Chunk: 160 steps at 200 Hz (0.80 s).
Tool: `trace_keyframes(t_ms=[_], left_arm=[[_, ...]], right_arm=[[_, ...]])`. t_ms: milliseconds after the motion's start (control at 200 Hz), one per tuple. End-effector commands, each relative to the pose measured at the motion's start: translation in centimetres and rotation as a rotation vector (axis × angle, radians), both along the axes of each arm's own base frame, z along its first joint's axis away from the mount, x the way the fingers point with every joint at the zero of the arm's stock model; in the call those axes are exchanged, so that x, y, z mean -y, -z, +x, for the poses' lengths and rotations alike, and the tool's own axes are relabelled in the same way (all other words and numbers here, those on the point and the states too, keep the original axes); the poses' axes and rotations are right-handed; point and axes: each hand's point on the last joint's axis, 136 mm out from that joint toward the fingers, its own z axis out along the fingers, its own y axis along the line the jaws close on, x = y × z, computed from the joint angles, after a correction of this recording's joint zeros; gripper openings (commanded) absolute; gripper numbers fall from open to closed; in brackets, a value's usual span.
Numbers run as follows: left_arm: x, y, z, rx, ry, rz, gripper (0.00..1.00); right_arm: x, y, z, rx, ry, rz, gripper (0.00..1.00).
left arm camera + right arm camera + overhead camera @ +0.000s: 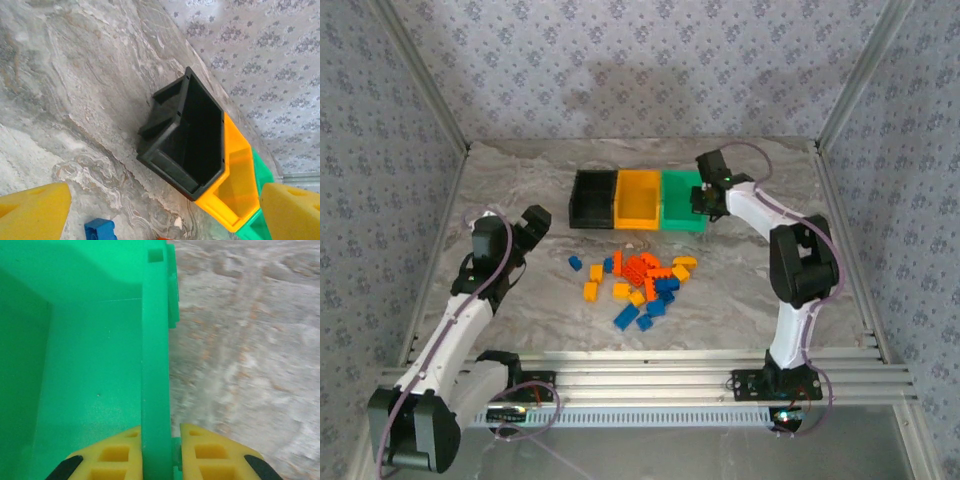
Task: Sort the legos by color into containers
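Bin row sat at far centre of the counter point(520, 170), long axis left-right, open tops up: black bin point(592, 197) on the left, yellow-orange bin point(638, 198) in the middle, green bin point(680, 200) on the right, all joined. Legos point(645, 285) lay in a loose blue, red-orange and yellow-orange pile just in front of the row. Right pincer point(161, 450) was clamped across the green bin's right wall, one finger inside and one outside; left pincer point(532, 228) hung fingers apart, left of the pile, facing the black bin, over grey marbled counter boxed in by patterned walls point(640, 60) and aluminium frame rails point(420, 80).
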Motion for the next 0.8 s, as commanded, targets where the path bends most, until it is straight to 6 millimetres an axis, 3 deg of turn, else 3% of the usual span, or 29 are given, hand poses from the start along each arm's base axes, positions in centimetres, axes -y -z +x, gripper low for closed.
trace_keyframes(t_ms=[0, 135, 365, 795], left_arm=[[0.9, -1.0, 0.0, 0.011, 0.046, 0.009, 0.97], [1.3, -0.4, -0.3, -0.003, 0.064, 0.025, 0.97], [1.6, 0.6, -0.5, -0.024, 0.077, 0.032, 0.97], [1.7, 1.9, -0.6, -0.058, 0.081, 0.032, 0.97]], right_arm=[[-0.3, -1.8, -1.0, 0.029, -0.061, 0.063, 0.0], [0.5, -1.3, -1.8, 0.056, -0.092, 0.057, 0.0], [-0.5, -0.6, -1.6, 0.072, -0.171, 0.065, 0.0], [1.4, 0.9, -1.5, 0.055, 0.006, 0.022, 0.0]])
